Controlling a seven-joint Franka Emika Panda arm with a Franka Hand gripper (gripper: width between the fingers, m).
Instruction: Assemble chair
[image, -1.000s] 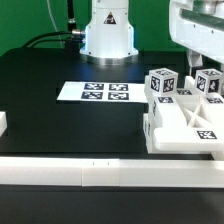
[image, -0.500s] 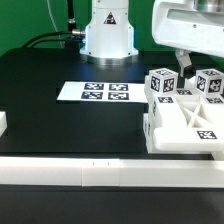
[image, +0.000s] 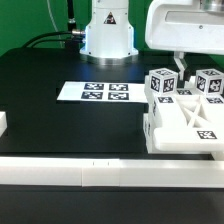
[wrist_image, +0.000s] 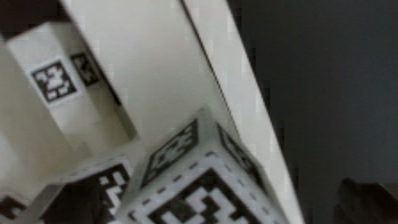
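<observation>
The chair pieces sit together at the exterior view's right: a white slab (image: 188, 128) with a tag, two square posts (image: 163, 84) (image: 209, 82) with tags standing behind it, and an X-braced panel (image: 196, 101) between them. My gripper (image: 180, 67) hangs just above and behind the posts, touching nothing. In the wrist view a tagged post (wrist_image: 199, 185) lies close below the gripper (wrist_image: 187, 215), with another tagged piece (wrist_image: 68, 85) beside it. Dark fingertips (wrist_image: 361, 203) show far apart at the frame's edges, so the jaws stand open and empty.
The marker board (image: 93, 92) lies flat in the middle of the black table. A long white border rail (image: 100, 172) runs along the front edge, and a white block (image: 3, 122) sits at the exterior view's left. The robot base (image: 107, 35) stands at the back.
My gripper has turned and opened wider, staying over the two posts. The chair pieces have not moved.
</observation>
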